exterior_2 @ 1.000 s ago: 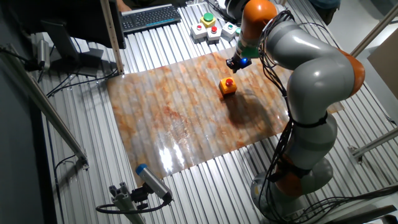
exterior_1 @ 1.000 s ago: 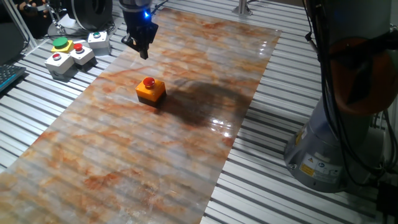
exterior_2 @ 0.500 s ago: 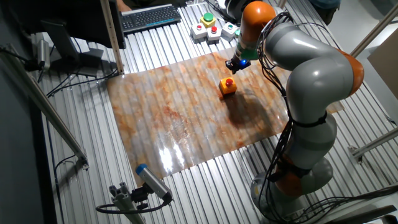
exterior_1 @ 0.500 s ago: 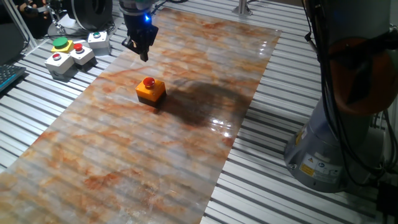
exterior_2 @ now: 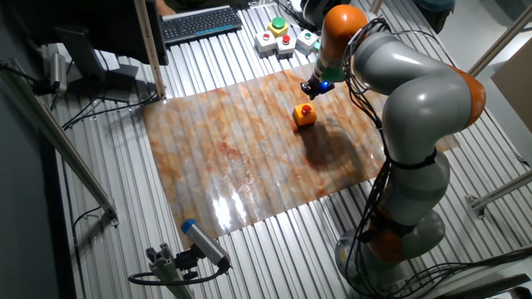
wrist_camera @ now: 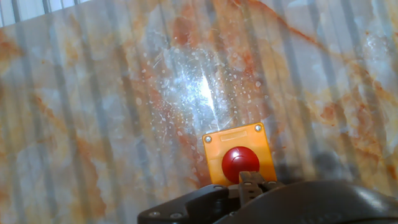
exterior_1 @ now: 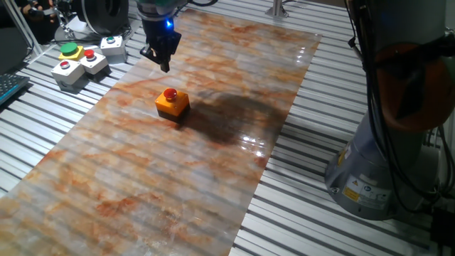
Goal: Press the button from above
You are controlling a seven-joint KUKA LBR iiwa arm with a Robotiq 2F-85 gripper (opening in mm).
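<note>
The red button (exterior_1: 170, 94) sits on its small orange box (exterior_1: 173, 107) on the marbled sheet (exterior_1: 178, 163). It also shows in the other fixed view (exterior_2: 306, 109) and in the hand view (wrist_camera: 240, 163), low and right of centre. My gripper (exterior_1: 164, 63) hangs above the sheet, a little behind and left of the button, apart from it. In the other fixed view the gripper (exterior_2: 310, 89) is just beyond the button. In the hand view the gripper (wrist_camera: 249, 180) has its fingertips touching each other, empty, at the button's near edge.
Grey boxes with red buttons (exterior_1: 78, 64) and one with a green button (exterior_1: 69, 50) stand off the sheet at the back left. A keyboard (exterior_2: 199, 21) lies to the left of them. The arm's base (exterior_1: 377, 163) stands at the right on the slatted table.
The gripper has shifted slightly towards the button. The button has not moved.
</note>
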